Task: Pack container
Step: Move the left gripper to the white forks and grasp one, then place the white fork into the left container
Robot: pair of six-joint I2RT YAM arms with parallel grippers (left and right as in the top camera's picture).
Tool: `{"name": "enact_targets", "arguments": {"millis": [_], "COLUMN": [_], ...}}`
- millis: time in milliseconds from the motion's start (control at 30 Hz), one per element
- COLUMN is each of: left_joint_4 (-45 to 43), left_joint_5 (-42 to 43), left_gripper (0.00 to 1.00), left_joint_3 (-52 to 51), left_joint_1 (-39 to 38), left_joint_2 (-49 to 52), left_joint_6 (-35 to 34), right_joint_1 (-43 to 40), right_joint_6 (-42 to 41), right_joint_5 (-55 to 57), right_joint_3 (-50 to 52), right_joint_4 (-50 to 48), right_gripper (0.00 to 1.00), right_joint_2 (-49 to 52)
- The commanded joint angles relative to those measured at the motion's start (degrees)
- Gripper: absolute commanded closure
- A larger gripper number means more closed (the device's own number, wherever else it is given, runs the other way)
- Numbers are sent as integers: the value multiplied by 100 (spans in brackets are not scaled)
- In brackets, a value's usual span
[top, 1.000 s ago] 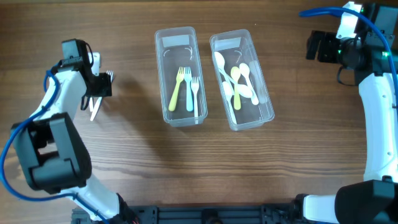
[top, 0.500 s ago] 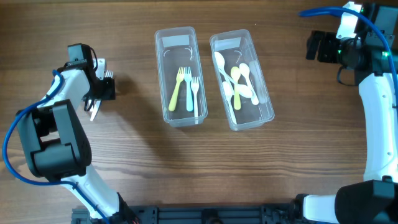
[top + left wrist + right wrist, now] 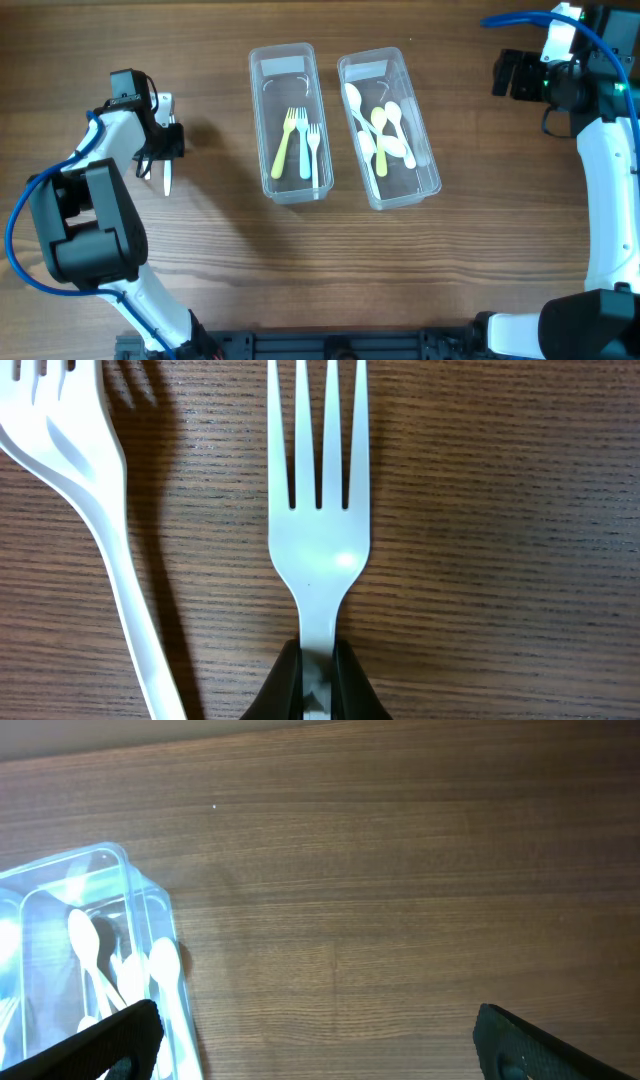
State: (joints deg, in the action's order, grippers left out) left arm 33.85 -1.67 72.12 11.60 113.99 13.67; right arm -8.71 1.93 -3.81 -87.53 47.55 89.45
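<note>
Wood-grain tabletop (image 3: 330, 270) all round, dark and streaky. Over at nine o'clock in the overhead view, left gripper (image 3: 318, 678) low at the surface and pinched tight, jaws closed right up on the neck of a white fork (image 3: 318, 540). From the left wrist: black fingertips (image 3: 285, 685) poking in at six o'clock, handle squeezed between them, tines running straight up to twelve. Lifted or lying flat on the wood? Still lying on the wood, not yet lifted.

Second white fork (image 3: 100, 540) just beside, at nine o'clock of the held one, slanting from eleven down toward six. Clear of the jaws, not touching the gripped fork.

Middle of the table, toward twelve: two clear boxes side by side. Left container (image 3: 256, 130) with three forks (image 3: 303, 140) inside, one of them yellow, gathered toward its six o'clock end. Right container (image 3: 432, 165) at three o'clock of the first, angled a little, strewn with pale spoons (image 3: 392, 125).

Held fork well apart from both boxes, off at nine o'clock from the left container.

Up at two o'clock, right gripper (image 3: 315, 1025) parked well away, jaws spread wide, nothing between them but bare wood. Corner of the spoon box peeking in at eight o'clock of the right wrist view.
</note>
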Motion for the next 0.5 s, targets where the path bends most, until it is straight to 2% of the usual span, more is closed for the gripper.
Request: {"name": "enact_targets", "arguments": {"millis": [0,233,467], "left_joint_4": [203,826,1150], "left_joint_5": [-120,24,769], "left_gripper": [96,96,96], "left_joint_3": [164,946,1121], "left_joint_1": [20,9,-284], "left_joint_2": [79,-518,-1176], "left_joint_6": [46,-544,-566], "right_joint_1": [17,17,17], "right_joint_6": [-46,-48,-46], "right_joint_5": [44,44,44], "right_joint_3": [-52,-52,-52], "right_joint_4": [-17,-17,-17], "right_gripper": [0,0,0], "right_joint_2": [2,2,2]}}
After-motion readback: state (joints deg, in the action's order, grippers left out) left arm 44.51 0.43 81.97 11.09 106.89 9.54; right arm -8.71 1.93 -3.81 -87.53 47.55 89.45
